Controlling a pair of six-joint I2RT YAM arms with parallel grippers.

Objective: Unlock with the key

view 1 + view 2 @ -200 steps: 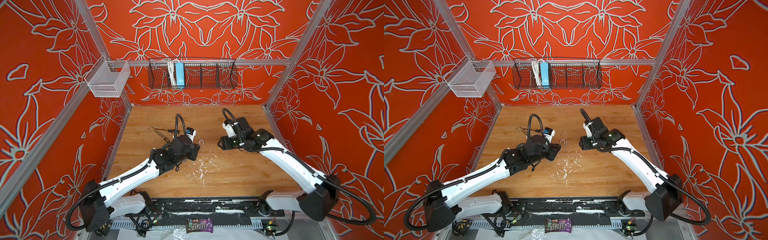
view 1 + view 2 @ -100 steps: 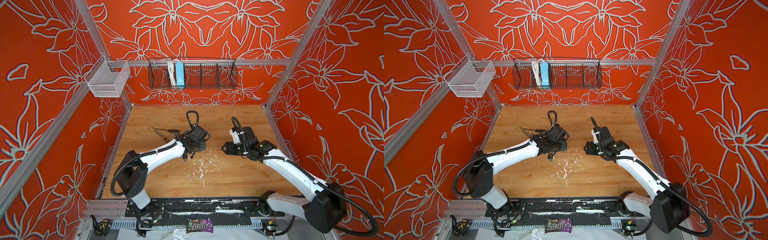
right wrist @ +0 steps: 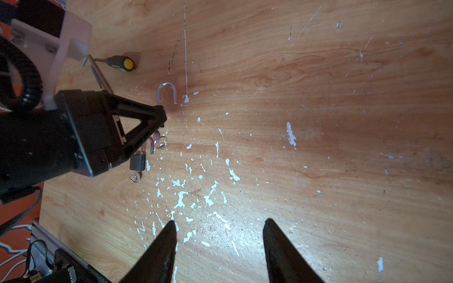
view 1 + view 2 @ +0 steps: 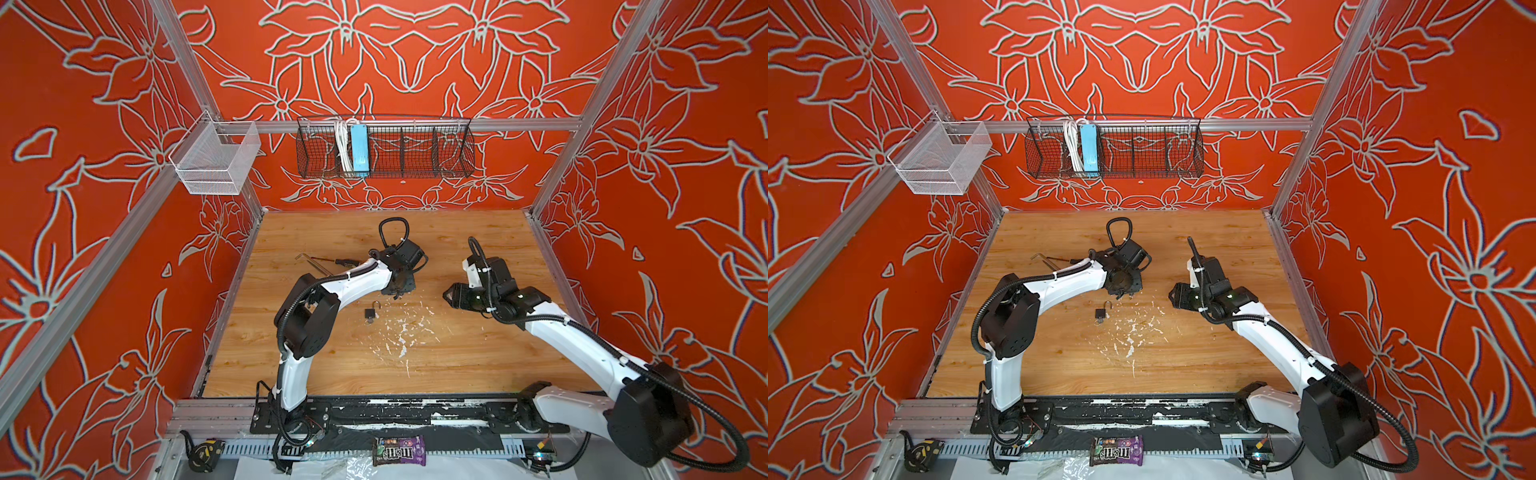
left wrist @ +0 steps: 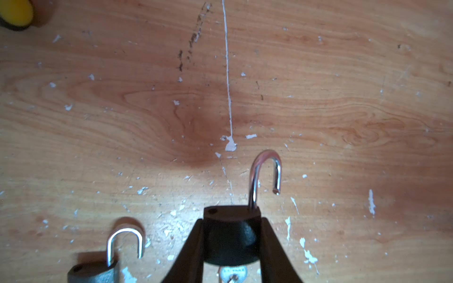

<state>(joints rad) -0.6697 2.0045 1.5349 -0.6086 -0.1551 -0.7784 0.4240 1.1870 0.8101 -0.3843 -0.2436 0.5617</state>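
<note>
The walls are glowing orange-red under pale grey flower outlines, while the table is showing light wood grain flecked with white. The clamped padlock and the loose padlock are both pairing dark grey bodies with silver shackles.

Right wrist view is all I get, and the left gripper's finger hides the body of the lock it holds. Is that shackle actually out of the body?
Observer: Yes. In the left wrist view the shackle has its free end hanging clear of the held padlock.
Operator: Is a key in it?
Observer: A silver key shows at the underside of its body, seemingly inserted, between the fingers of the left gripper.
Operator: And the other lock?
Observer: The second padlock is open too, with one leg of its loop out of the body.
</note>
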